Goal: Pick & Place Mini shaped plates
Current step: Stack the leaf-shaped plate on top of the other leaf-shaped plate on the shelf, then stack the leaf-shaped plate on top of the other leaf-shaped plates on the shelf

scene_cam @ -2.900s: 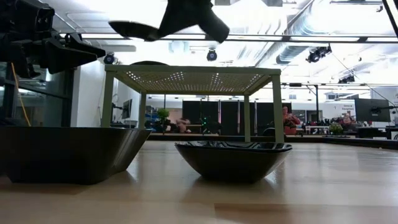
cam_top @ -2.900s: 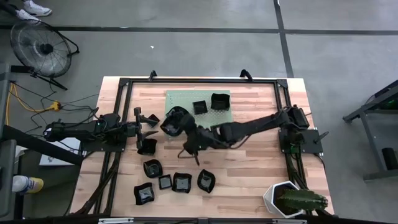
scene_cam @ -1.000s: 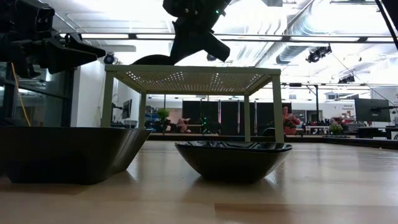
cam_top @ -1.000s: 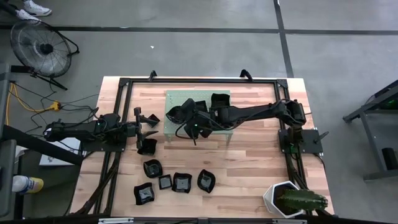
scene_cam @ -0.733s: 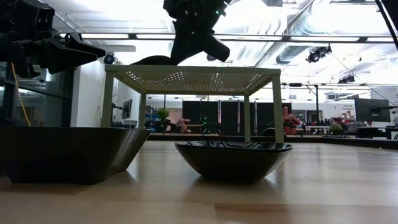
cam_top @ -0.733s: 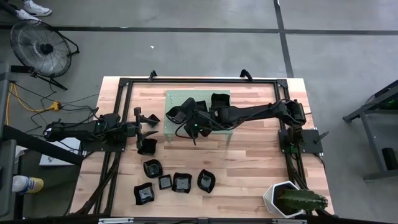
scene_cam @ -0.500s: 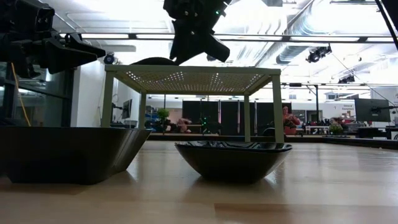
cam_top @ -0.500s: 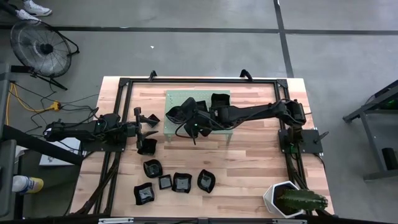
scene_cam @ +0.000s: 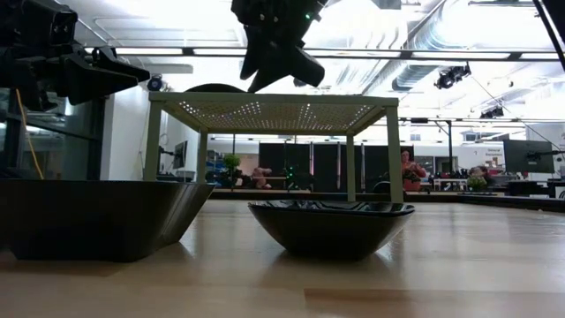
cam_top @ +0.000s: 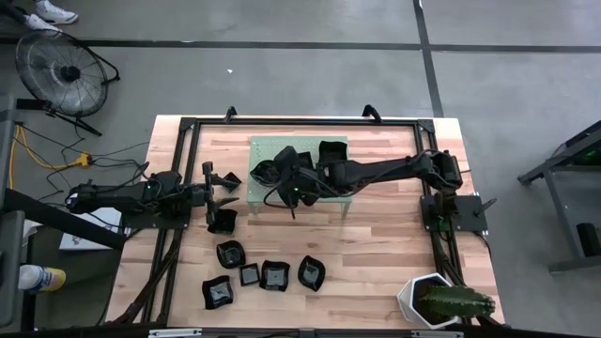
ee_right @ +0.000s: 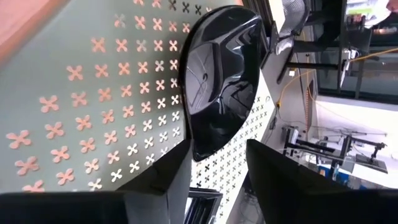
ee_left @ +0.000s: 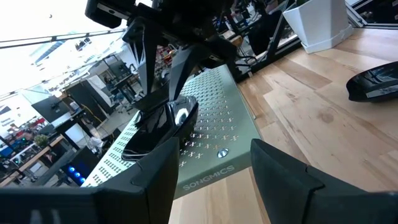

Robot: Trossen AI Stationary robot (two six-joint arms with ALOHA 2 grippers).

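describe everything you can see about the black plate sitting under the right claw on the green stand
The glossy black rounded plate looks like glazed ceramic or plastic, with a raised rim and a shallow ribbed hollow that mirrors the ceiling lights. It rests on the pale green perforated metal stand, near its left edge, with one rim edge tipped up a little in the left wrist view. The right claw is open right at the plate's near rim; whether a finger touches it cannot be told. No other dish touches it.

Plates split between shelf [cam_top: 272,148] and bench [cam_top: 376,235].
Three plates on shelf at bench rear; five plates [cam_top: 266,273] in front near the edge; pot [cam_top: 427,299] at front right corner.
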